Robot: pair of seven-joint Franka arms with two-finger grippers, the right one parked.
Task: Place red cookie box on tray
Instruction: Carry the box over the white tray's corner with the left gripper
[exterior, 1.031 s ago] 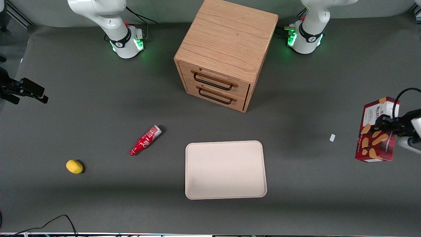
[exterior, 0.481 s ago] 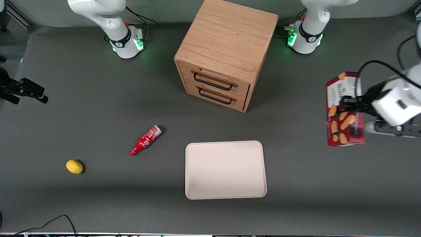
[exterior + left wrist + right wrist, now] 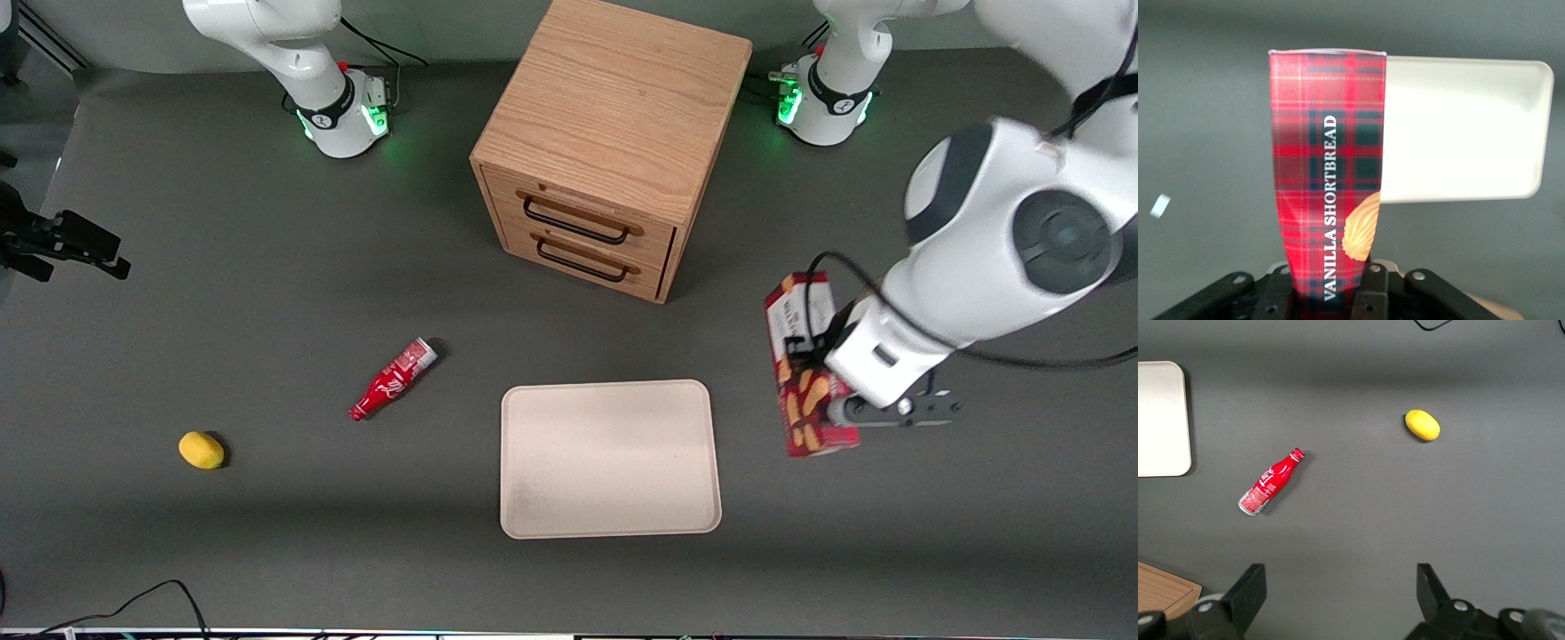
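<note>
Your desk [image 3: 267, 551] is a wide dark grey mat with plenty of bare surface around everything on it. The wooden cabinet [image 3: 613, 133] stands farthest from the front camera, its two drawers shut and facing the tray. The cream tray [image 3: 609, 458] lies flat in front of those drawers, with a strip of bare desk between them; its rim is free along all four edges.

Your end effector [image 3: 822, 364] hangs above the desk just off the tray's short edge at the working arm's end. It is clamped on the cookie box [image 3: 805, 378], which is off the desk and held long side up. In the wrist view, the cookie box [image 3: 1328, 180] overlaps one short end of the tray [image 3: 1465, 130], its plaid side reading "VANILLA SHORTBREAD", with black fingers [image 3: 1368, 293] pressed against its broad faces.

Toward the parked arm's end, well apart from the tray, the red bottle [image 3: 392, 380] lies on its side, and the yellow lemon [image 3: 201, 450] sits farther out still. A scrap of white paper [image 3: 1160, 205] lies on the desk near the box.
</note>
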